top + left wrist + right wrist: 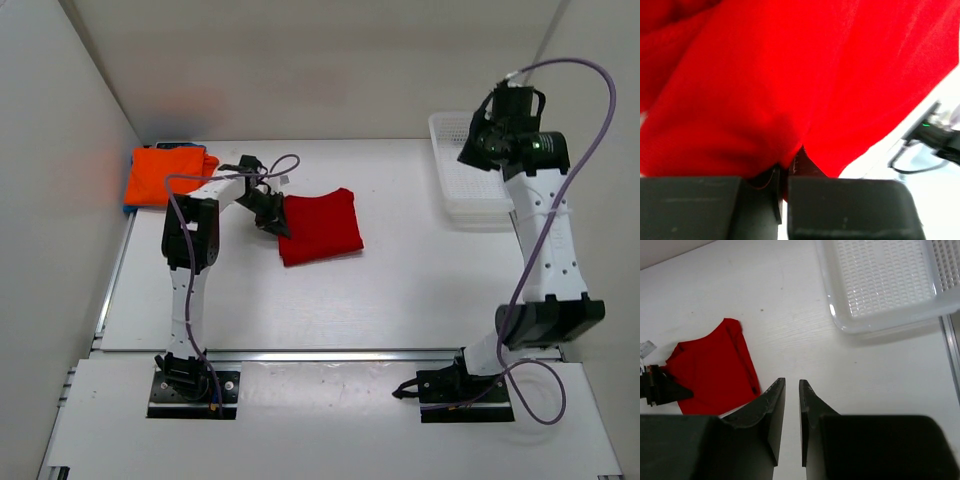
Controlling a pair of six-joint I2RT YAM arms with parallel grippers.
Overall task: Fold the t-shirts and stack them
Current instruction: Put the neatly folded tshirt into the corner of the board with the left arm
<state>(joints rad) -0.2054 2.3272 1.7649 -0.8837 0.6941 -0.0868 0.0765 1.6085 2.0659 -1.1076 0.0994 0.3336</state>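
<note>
The deep red t-shirt lies folded in the middle of the table. My left gripper sits at its left edge. In the left wrist view the gripper is shut on a fold of the red cloth. The orange t-shirt lies folded at the back left, on top of the blue t-shirt, of which only an edge shows. My right gripper hangs high over the basket, near its left side. Its jaws are closed to a narrow slit and hold nothing. The red shirt also shows in the right wrist view.
A white plastic lattice basket stands at the back right, also seen in the right wrist view. Walls close in the table on the left and at the back. Cables loop from both arms.
</note>
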